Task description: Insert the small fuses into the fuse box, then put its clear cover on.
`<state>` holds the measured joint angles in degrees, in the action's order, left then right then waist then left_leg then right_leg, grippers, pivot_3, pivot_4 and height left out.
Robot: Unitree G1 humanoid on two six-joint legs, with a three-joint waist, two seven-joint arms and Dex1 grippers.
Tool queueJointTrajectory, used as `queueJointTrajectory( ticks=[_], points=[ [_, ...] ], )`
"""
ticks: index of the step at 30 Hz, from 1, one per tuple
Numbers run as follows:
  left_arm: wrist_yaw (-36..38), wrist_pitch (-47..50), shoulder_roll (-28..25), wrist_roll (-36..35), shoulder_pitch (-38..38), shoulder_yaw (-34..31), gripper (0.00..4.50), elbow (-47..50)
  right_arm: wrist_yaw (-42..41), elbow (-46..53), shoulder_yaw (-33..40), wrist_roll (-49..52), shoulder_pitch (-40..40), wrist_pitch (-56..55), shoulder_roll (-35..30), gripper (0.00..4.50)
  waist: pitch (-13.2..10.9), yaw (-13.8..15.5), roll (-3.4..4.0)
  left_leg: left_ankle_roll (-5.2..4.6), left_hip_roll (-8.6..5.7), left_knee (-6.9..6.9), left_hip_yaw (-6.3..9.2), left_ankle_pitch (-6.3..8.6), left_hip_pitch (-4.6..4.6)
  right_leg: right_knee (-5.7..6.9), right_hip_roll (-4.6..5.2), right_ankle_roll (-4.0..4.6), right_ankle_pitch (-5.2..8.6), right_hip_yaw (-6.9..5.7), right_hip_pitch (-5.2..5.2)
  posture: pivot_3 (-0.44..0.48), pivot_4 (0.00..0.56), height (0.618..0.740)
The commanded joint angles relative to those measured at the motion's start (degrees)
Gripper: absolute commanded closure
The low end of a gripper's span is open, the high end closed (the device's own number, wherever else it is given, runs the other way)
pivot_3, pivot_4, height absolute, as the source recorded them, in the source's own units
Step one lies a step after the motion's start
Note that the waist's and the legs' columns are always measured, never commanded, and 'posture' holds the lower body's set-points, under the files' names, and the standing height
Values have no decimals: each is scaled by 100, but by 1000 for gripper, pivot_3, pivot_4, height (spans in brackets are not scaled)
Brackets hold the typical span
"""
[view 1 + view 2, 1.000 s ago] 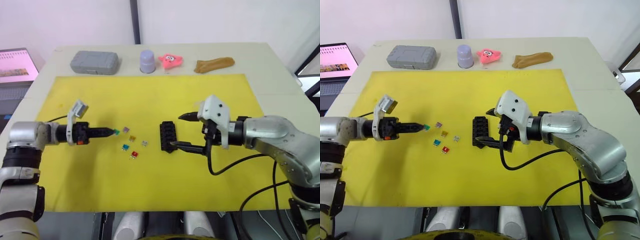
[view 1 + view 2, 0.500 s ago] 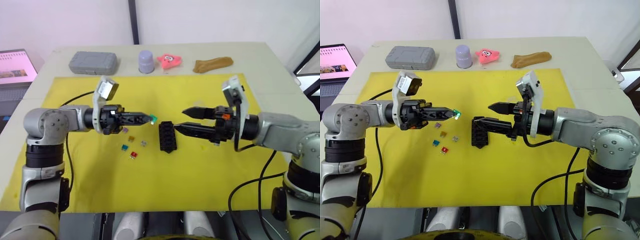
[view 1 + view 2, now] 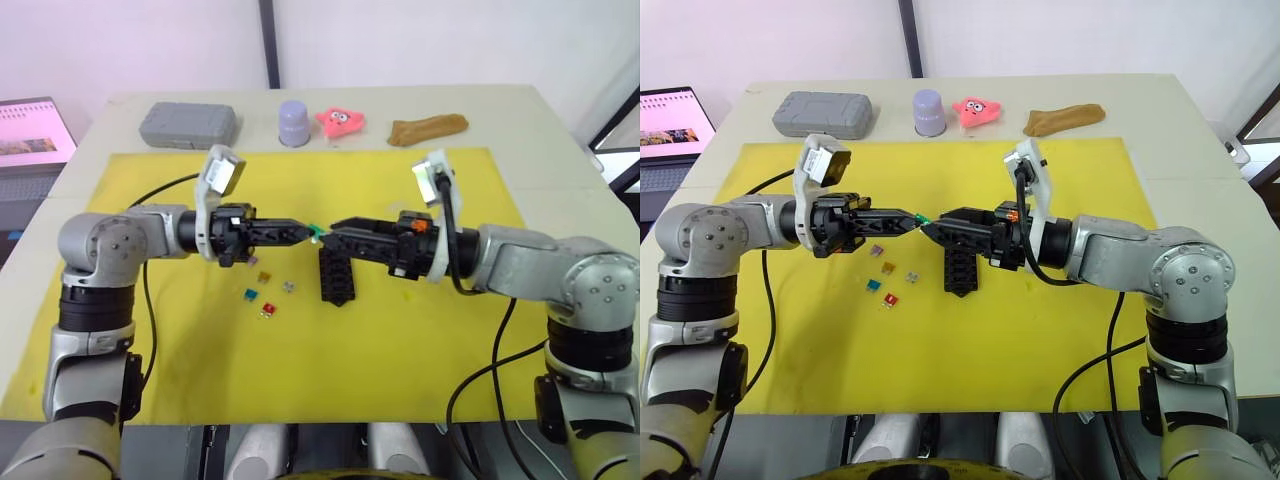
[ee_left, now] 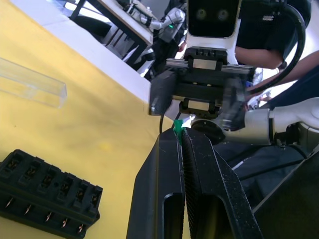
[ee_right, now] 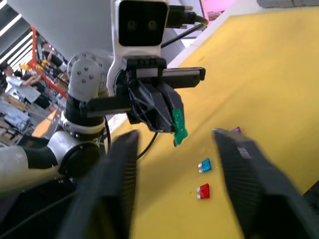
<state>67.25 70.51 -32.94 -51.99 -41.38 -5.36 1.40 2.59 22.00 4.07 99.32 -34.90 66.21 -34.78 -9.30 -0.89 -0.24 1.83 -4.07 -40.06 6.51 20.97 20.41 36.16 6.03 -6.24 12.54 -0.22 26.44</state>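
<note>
1. Two grippers meet tip to tip above the fuse box (image 3: pixel 336 280) on the yellow mat (image 3: pixel 400 350).
2. Right gripper (image 5: pixel 174 149) is part open, empty.
3. Left gripper (image 4: pixel 181 133) is pinched closed on a green fuse (image 4: pixel 177 128).
4. Five loose fuses (image 3: pixel 266 293) lie left of the box.

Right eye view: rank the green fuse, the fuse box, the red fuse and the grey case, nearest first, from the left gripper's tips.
1. green fuse, pinched in the left gripper
2. fuse box, just beyond, toward the robot
3. red fuse, nearer the robot
4. grey case, far edge
</note>
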Motion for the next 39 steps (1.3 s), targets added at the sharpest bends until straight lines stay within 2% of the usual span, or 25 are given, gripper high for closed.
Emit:
queueJointTrajectory(
  ticks=[1,6,7,8,29,31,33,39],
  points=[
    [-30,-105,17,-175,-99,-39,4500,157,68,108,-93,341,-137,-218,-141,2176,0,-1,0,0,0,0,0,0,0,-1,0,0,0,0,0,0,150,740],
    [-93,-134,39,-207,-92,-35,4500,141,100,214,-274,514,-95,-410,-263,2176,0,1,0,0,0,0,0,0,0,-2,-1,0,0,0,-1,0,150,740],
    [-102,-139,39,-216,-87,-32,4500,142,136,218,-329,534,-94,-443,-278,2654,0,0,0,0,0,0,0,0,0,-2,-1,0,0,0,-1,0,150,740],
    [-117,-136,43,-231,-84,-30,4500,147,165,219,-375,555,-86,-480,-289,2920,0,0,0,0,0,1,0,0,0,-2,-2,0,0,0,-1,0,150,740],
    [-136,-213,31,-235,-26,153,4500,168,207,245,-661,753,-81,-792,-533,2920,0,6,0,0,1,1,-1,0,1,-4,-3,0,0,0,-1,0,150,740],
    [-152,-207,38,-245,-24,151,4500,171,191,260,-665,745,-80,-798,-544,3354,0,10,0,0,1,1,-1,0,1,-4,-3,0,0,0,-1,0,150,740],
    [-171,-206,35,-265,-26,146,4500,161,159,278,-676,713,-91,-771,-587,4063,0,8,0,0,1,1,-1,0,2,-4,-3,0,0,0,-1,0,150,740],
    [-187,-226,12,-279,-19,166,4500,156,122,282,-681,709,-89,-789,-652,4063,0,10,0,0,1,1,-1,0,2,-5,-3,0,0,0,-2,0,150,740]
  ],
)
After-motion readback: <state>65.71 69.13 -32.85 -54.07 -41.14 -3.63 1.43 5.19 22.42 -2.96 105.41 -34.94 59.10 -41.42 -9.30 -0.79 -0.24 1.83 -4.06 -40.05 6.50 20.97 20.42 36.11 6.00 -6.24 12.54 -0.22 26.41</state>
